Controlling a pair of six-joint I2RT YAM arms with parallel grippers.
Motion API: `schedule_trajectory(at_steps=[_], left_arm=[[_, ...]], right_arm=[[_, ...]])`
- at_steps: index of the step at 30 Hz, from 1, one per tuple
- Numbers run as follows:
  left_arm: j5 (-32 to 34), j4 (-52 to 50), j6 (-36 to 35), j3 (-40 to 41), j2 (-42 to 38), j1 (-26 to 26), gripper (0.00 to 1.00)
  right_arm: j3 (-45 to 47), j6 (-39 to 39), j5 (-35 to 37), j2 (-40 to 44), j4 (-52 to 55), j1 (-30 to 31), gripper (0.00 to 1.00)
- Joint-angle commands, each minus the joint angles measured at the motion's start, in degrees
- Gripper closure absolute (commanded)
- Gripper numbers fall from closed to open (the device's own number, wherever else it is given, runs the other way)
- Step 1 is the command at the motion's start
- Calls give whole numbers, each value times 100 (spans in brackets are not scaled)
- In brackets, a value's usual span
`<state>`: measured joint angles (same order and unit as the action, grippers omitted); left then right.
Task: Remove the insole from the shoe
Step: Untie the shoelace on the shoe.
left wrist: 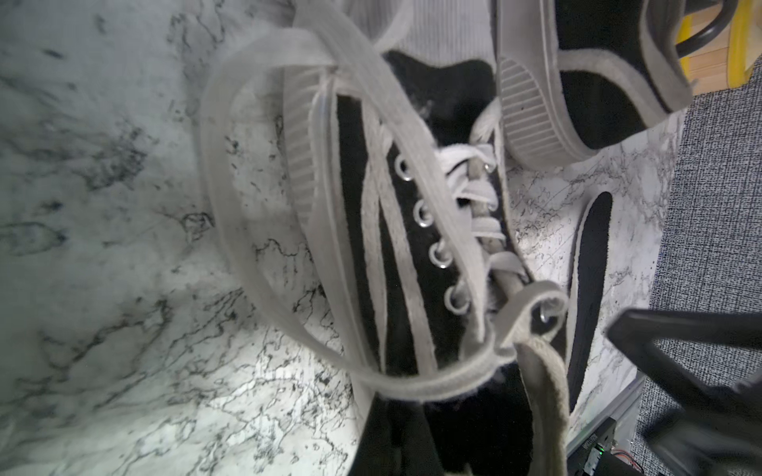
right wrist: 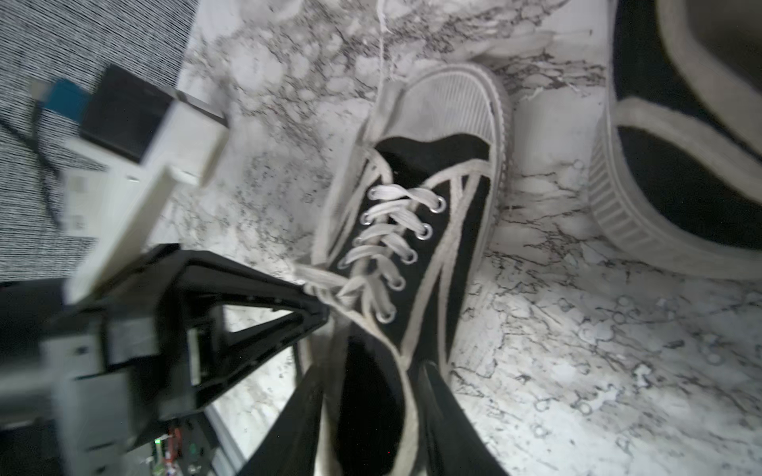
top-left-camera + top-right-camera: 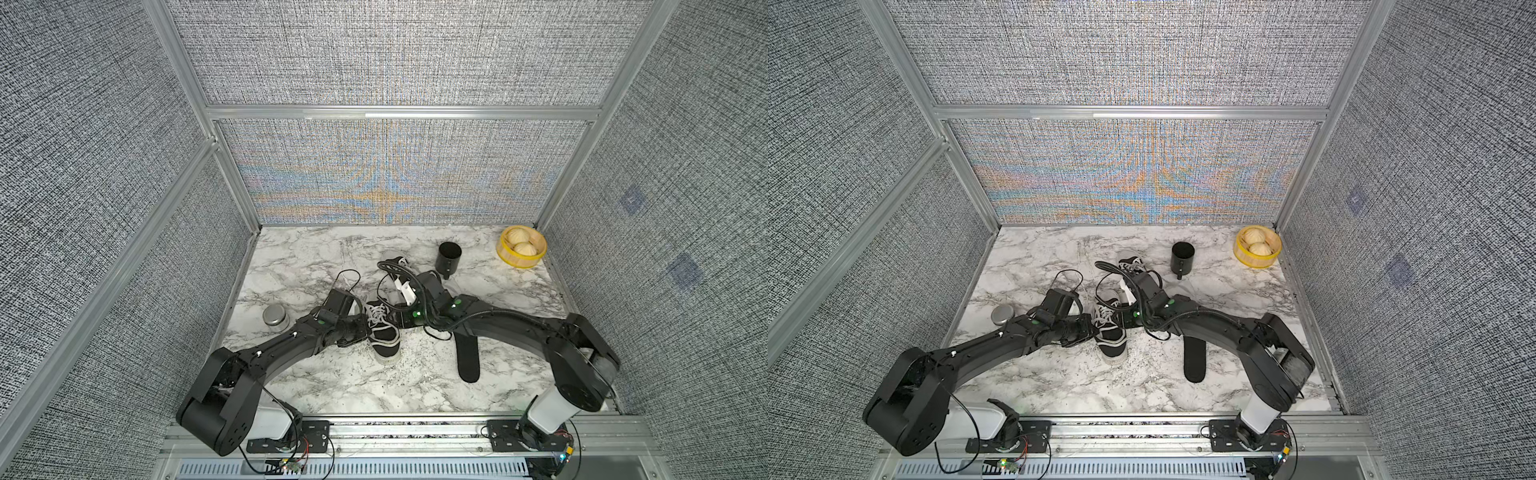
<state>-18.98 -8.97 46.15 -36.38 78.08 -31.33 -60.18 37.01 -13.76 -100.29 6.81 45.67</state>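
A white marble-patterned worktop [image 3: 332, 386] sits boxed in by grey woven panels [image 3: 374, 54] on aluminium framing. Nearest the front edge, toward the right side, the black insole [image 3: 467, 359] lies flat on the bare surface, outside any shoe, so the removal itself looks done.

Just behind and to its left, mid-worktop, the black lace-up shoe [image 3: 384, 336] stands on its sole, toe toward the back. The left tool [image 2: 323, 311] is pressed together on the shoe's lace-side edge, seemingly steadying it. The right tool [image 2: 371, 366] hangs over the heel opening, fingers spread to either side and gripping nothing. What seems left is to let go and draw both arms back.

A metal tin [image 3: 275, 316] sits by the left edge. Farther back are a second shoe [image 3: 397, 262], a black cup [image 3: 449, 255] and, in the far right corner, a yellow basket [image 3: 521, 262] of buns.
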Motion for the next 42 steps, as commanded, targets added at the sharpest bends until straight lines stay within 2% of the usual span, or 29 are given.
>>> schedule_trajectory(at_steps=[1,5,10,12,14,20,28,42], left_arm=[[-111,282,51,43,-24,-51,100],[-158,376,51,61,35,-96,100],[-176,458,69,101,-29,-105,100],[-201,475,69,108,-57,-107,100],[-251,493,62,105,-62,-107,100],[-336,563,100,156,-107,-106,100],[-377,589,140,263,-270,-101,100],[-404,691,232,298,-285,-115,100]], right_arm=[[120,1295,122,390,-411,-5,51],[646,3215,32,800,-1346,87,50],[1103,5572,196,807,-2679,309,50],[1246,6289,603,776,-3209,511,50],[1188,6598,696,615,-3273,575,49],[931,6801,632,7,-3115,636,48],[876,6605,986,-145,-2510,558,47],[868,6600,875,-601,-2547,490,46]])
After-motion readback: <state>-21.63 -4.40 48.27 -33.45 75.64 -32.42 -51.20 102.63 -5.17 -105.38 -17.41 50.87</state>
